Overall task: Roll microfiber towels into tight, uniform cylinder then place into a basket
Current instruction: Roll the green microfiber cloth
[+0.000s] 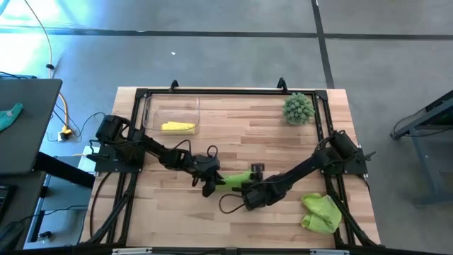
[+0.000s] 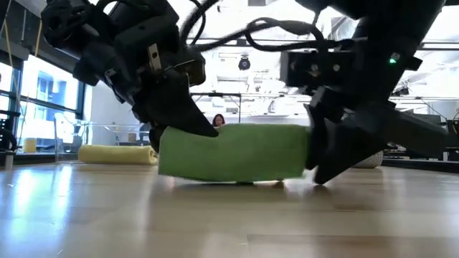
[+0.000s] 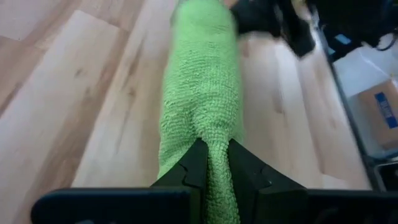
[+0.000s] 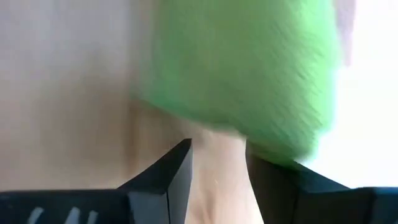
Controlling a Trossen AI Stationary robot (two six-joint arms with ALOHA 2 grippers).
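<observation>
- The left gripper (image 3: 213, 163) has its 2 dark fingers (image 3: 189, 171) nearly closed, pinching one end of the rolled green towel (image 3: 202, 93) between them
- In the high view the left gripper (image 1: 210, 183) sits just left of table centre, with the green roll (image 1: 237, 178) running from it toward 3 o'clock
- The right gripper (image 4: 217, 165) stands at the roll's other end; its fingers are parted, with bare wood in the gap, and the blurred green end (image 4: 249, 68) lies just beyond the tips, so a grip cannot be told
- Seen from table height, the roll (image 2: 233, 152) lies flat on the wood, the left gripper (image 2: 183, 115) coming down on one end and the right gripper (image 2: 337, 154) against the other
- A second green towel (image 1: 320, 212) lies crumpled, unrolled, near the table's 5 o'clock corner
- The pale yellow towel (image 1: 178, 127) lies rolled inside the clear basket (image 1: 152, 106) toward 11 o'clock; in the low view it (image 2: 118, 154) shows behind the left gripper
- A spiky green plant (image 1: 298, 108) stands toward 1 o'clock
- The table (image 1: 233, 149) is pale wood planks edged by a black frame
- Around it lie grey floor (image 1: 212, 42), a yellow cable (image 1: 65, 106) and a dark desk (image 1: 25, 120) at 9 o'clock
- Beyond the table the room shows tall windows (image 2: 43, 100) and a person (image 2: 217, 120) far off
</observation>
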